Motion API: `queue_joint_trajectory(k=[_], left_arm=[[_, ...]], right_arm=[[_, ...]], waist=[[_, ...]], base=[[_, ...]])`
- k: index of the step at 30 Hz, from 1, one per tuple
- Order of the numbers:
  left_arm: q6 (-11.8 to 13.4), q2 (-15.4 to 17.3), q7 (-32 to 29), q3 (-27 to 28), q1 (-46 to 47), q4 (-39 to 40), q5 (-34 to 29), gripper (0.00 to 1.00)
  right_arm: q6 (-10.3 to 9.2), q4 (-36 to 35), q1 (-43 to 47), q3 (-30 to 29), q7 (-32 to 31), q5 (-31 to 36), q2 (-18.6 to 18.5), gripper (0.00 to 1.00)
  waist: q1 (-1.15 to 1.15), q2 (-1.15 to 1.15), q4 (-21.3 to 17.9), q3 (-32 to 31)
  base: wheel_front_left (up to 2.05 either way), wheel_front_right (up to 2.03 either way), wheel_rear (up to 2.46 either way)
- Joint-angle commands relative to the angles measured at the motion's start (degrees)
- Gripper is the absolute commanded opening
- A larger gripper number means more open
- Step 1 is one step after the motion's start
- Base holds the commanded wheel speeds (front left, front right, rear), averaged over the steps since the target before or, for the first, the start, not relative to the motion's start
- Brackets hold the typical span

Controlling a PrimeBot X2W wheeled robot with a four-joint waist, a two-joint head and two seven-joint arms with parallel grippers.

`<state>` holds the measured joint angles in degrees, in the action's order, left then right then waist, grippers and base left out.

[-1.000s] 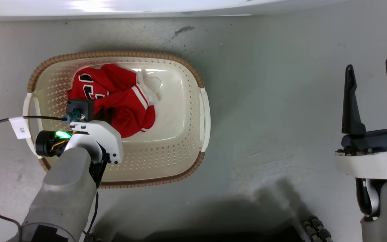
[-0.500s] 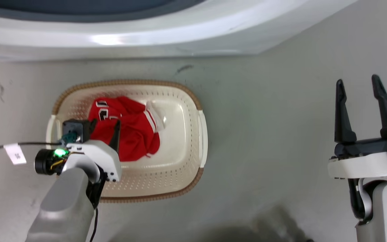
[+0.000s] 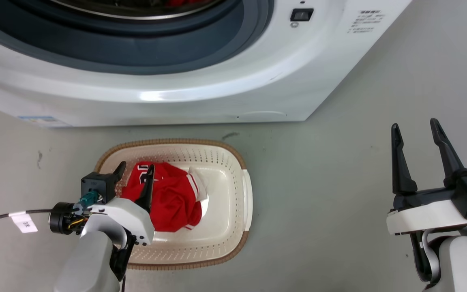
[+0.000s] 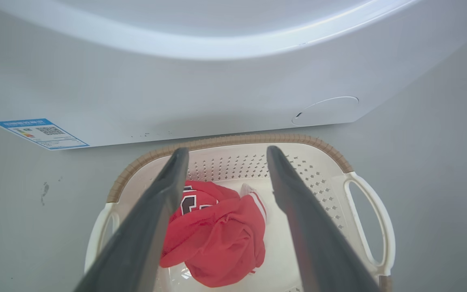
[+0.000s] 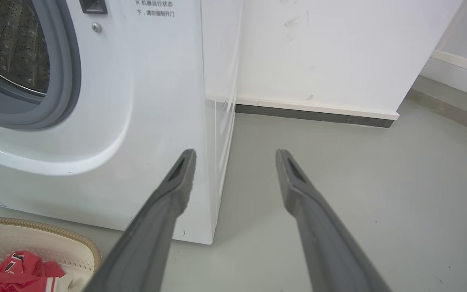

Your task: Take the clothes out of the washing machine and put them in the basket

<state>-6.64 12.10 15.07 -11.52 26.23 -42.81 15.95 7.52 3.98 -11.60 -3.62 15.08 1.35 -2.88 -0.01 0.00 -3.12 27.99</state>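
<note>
Head view: the basket (image 3: 246, 190) lies lengthwise along the washing machine (image 3: 217, 87), clothes (image 3: 172, 200) inside; left pincer (image 3: 137, 165) and right pincer (image 3: 414, 123) wide, empty.

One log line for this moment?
left gripper: open above cream perforated basket | red fabric jersey: inside basket | right gripper: open

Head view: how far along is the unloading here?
Done: one red jersey lies in the basket. In hand: nothing; the left gripper hangs over it, jaws open, and the right gripper is open off to the side. Left: a red sliver inside the washing machine's porthole, at the picture's top edge, suggests another garment to fetch.
</note>
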Motion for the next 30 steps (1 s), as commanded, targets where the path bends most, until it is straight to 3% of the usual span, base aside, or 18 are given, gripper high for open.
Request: queue_joint_trajectory(k=[1,11,18,24,30], left_arm=[[-0.28,-0.34,0.15,0.60,-1.00,1.39,-0.75,1.00],[-0.77,0.04,0.15,2.31,-2.16,8.86,-1.13,1.00],[-0.83,3.90,-0.92,-2.44,6.31,11.18,2.30,1.00],[-0.78,8.53,-11.15,-5.50,19.76,12.59,6.93,1.00],[-0.78,13.43,-25.96,-7.56,36.65,9.62,11.81,1.00]], right_arm=[[-0.06,0.17,0.71,0.05,0.14,-0.63,0.00,1.00],[-0.06,0.03,2.41,0.52,0.13,-2.01,-0.01,1.00],[-0.05,-0.48,2.06,1.44,0.13,-3.85,0.01,1.00],[-0.06,-0.81,0.88,3.18,0.14,-5.29,0.01,1.00],[-0.05,-1.45,-1.02,5.26,0.13,-7.48,0.02,1.00]], waist=[[0.01,0.00,-0.33,-1.71],[0.01,0.00,-2.53,-3.38],[0.01,0.00,-5.30,-0.34],[0.01,0.00,-8.20,4.08],[0.01,0.00,-11.56,9.81]], base=[[0.00,0.00,0.00],[0.00,0.00,0.00],[0.00,0.00,0.00],[0.00,0.00,0.00],[0.00,0.00,0.00]])
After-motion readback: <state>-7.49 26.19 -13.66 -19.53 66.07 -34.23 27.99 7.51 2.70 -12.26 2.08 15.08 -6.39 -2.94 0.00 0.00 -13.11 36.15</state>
